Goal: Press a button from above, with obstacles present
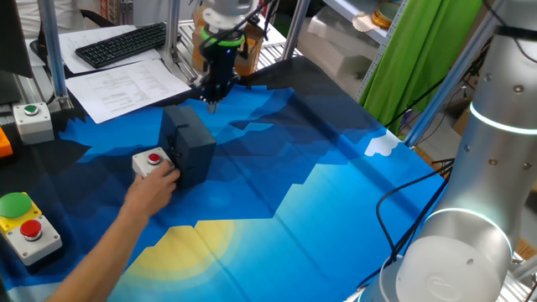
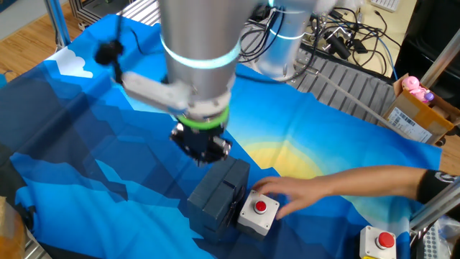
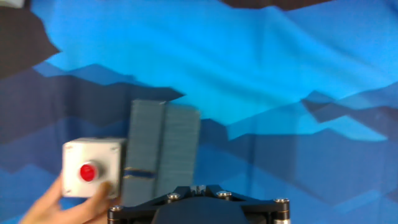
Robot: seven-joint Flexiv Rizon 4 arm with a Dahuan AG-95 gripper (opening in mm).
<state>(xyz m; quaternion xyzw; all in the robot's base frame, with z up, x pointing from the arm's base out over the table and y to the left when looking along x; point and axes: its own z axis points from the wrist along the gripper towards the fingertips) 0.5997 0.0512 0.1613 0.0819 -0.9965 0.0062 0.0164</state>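
Hovering above the blue cloth (image 1: pixel 336 193), the gripper (image 1: pixel 212 102) hangs over the far end of the dark block (image 1: pixel 188 144), clear of it and not touching anything. Its fingers are pressed together; the tips are too small in one fixed view, hidden under the wrist in the other, but the hand view shows them closed at the bottom edge.

The button (image 1: pixel 153 161), a red cap on a light grey cube, sits on the cloth right against one side of the block. The block stands taller than the cube. In the hand view the button (image 3: pixel 90 169) lies low on the left, with the block (image 3: pixel 163 149) just to its right, both a little blurred.

A person's hand (image 1: pixel 151 195) reaches in from the near edge and grips the grey cube, fingers wrapped around its side. In the other fixed view the same hand (image 2: pixel 291 193) comes from the right, touching the button (image 2: pixel 259 208) beside the block (image 2: pixel 219 193).

Off to the side, a yellow box (image 1: pixel 25 222) with green and red buttons and a grey box (image 1: pixel 33 119) with a green one sit well apart from all this. A keyboard (image 1: pixel 122 44) and papers (image 1: pixel 126 84) lie beyond the cloth.
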